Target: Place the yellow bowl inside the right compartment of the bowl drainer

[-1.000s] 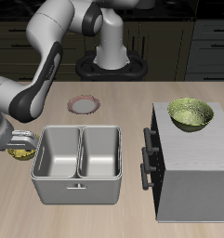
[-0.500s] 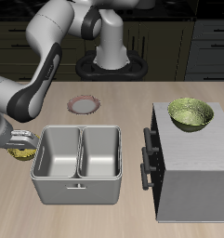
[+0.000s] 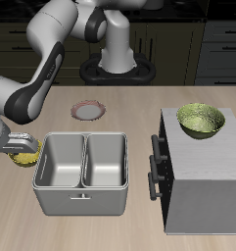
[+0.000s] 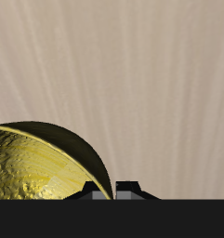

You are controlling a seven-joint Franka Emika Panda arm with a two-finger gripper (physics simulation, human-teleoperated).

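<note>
The yellow bowl [image 3: 25, 155] hangs just above the table beside the outer wall of the bowl drainer [image 3: 80, 197], a grey metal tub with two wells. My gripper [image 3: 19, 147] is shut on the bowl's rim. In the wrist view the bowl [image 4: 34, 167] fills the area beside my fingertips [image 4: 90, 191], and its rim runs between them. The right compartment [image 3: 107, 161] is the well farther from the bowl, beside the cabinet. Both wells hold nothing.
A big grey box cabinet [image 3: 200, 181] with black handles stands beside the drainer, with a larger greenish-yellow bowl [image 3: 201, 120] on top. A small round plate [image 3: 87, 110] lies farther back, near the robot's base.
My gripper and the yellow bowl have risen slightly beside the drainer. Nothing else has moved.
</note>
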